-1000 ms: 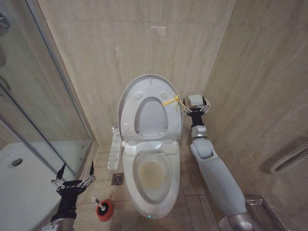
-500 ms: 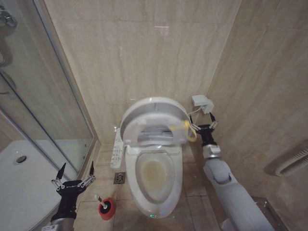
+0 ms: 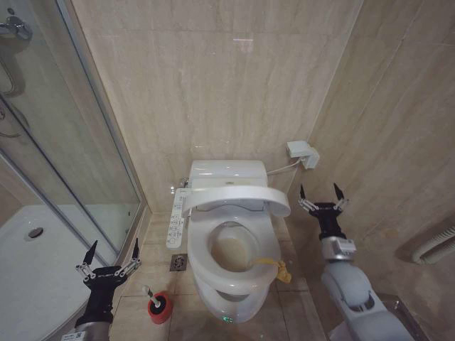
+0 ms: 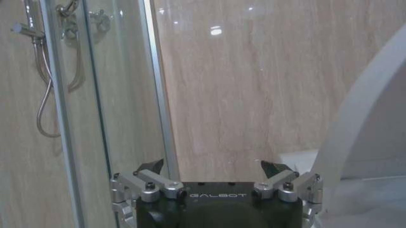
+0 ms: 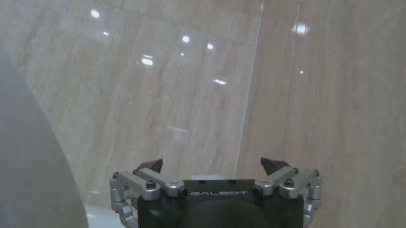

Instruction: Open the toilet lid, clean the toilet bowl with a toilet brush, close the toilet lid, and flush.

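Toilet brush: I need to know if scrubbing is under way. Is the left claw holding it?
No. The toilet brush stands in its red cup on the floor, while the left claw hangs open and empty beside it.

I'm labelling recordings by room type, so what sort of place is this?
A tiled bathroom, most likely domestic or hotel. A white toilet bowl stands against the wall, a glass shower enclosure with a shower tray is beside it, and a toilet brush sits in a red holder.
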